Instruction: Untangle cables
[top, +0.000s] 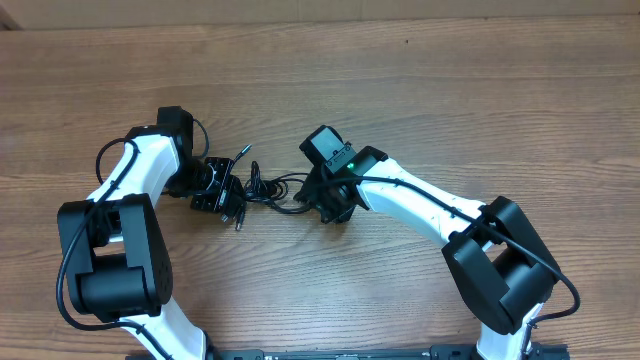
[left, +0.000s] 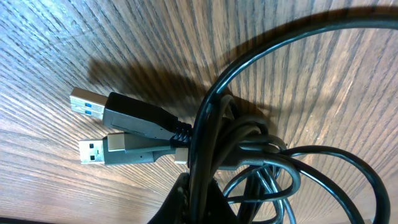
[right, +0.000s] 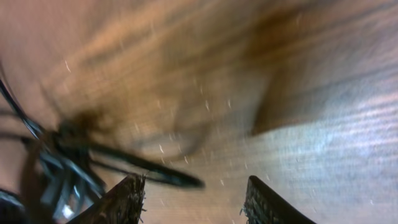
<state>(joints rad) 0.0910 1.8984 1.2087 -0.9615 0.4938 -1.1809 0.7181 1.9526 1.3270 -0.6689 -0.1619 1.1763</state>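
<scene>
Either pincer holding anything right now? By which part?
Left pincer appears shut on the cable bundle, gripping the bunched loops just behind the two USB plugs. Right pincer is open, with nothing in its grip.

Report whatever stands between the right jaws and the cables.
Nothing visible does. In the right wrist view the right jaws stand open over the table, and the cables lie just to their left, with one reaching in front of the gap between the fingertips.
</scene>
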